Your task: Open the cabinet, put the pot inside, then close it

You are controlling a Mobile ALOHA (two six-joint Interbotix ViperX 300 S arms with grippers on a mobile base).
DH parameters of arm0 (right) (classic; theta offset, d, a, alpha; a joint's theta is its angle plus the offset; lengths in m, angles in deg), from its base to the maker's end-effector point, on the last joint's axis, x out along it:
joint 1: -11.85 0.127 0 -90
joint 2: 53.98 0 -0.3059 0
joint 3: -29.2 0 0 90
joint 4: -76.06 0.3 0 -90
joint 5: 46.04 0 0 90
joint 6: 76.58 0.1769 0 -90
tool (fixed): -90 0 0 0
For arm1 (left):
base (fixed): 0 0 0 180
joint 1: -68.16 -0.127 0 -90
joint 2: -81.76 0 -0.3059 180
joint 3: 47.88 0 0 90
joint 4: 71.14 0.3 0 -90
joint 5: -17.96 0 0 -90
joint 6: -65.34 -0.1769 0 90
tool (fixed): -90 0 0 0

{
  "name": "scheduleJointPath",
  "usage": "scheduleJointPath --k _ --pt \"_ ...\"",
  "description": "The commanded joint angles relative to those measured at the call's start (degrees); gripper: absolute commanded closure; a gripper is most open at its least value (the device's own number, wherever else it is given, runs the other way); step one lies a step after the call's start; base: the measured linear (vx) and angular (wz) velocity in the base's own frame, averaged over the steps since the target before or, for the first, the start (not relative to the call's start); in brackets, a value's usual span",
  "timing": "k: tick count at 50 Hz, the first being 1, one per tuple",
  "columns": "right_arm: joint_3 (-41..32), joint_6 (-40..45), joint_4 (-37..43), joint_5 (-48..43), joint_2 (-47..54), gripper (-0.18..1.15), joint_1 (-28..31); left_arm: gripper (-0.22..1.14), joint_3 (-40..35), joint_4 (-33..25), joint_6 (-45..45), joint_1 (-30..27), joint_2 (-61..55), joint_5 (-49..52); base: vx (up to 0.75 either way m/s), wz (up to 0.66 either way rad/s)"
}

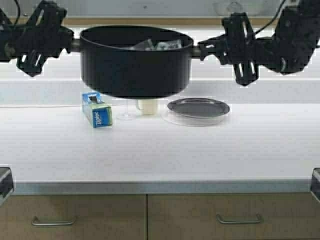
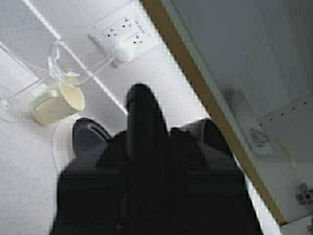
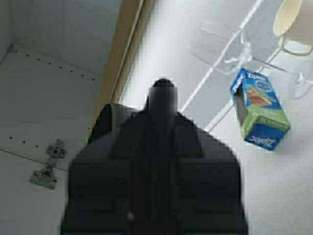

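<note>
The pot (image 1: pixel 135 65) hangs upright at upper centre of the high view, above the counter (image 1: pixel 160 150), mouth up, handle axis running left-right. The left gripper (image 1: pixel 70 44) and right gripper (image 1: pixel 205 50) each clamp one side handle.

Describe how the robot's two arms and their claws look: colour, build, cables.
Both arms are matte black. The left claw and right claw sit on blocky, angular wrist housings with slotted cut-outs in their side plates. Thin black cables loop behind the right arm and beside the left one. From the wrist cameras each claw appears as a dark, stepped block. No markings are legible.
</note>
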Motion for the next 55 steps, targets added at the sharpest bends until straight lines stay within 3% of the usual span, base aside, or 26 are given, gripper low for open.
scheduleJointPath --k 1,8,17,44,55 --pt "-0.62 -0.62 -0.97 6.24 -10.02 0.9 2.37 0.9 -1.67 -1.41 -5.54 3.43 10.72 9.49 0.05 -0.01" --pt "-1.41 -0.62 -2.72 16.52 -18.02 0.9 3.78 0.9 -3.08 -4.04 -10.72 5.1 19.51 19.07 0.07 0.0" --pt "-3.25 0.53 -3.34 19.78 -22.24 0.9 4.57 0.9 -4.57 -9.14 -16.26 5.19 25.4 26.54 0.12 0.07" --pt "-13.1 1.93 -4.22 35.95 -29.62 0.9 9.58 0.9 -8.53 -9.32 -16.88 5.63 32.78 34.63 0.2 -0.03" --pt "-18.02 2.29 -4.57 41.4 -29.44 0.9 9.76 0.9 -15.03 -9.49 -17.23 5.63 33.05 42.1 0.16 -0.04"
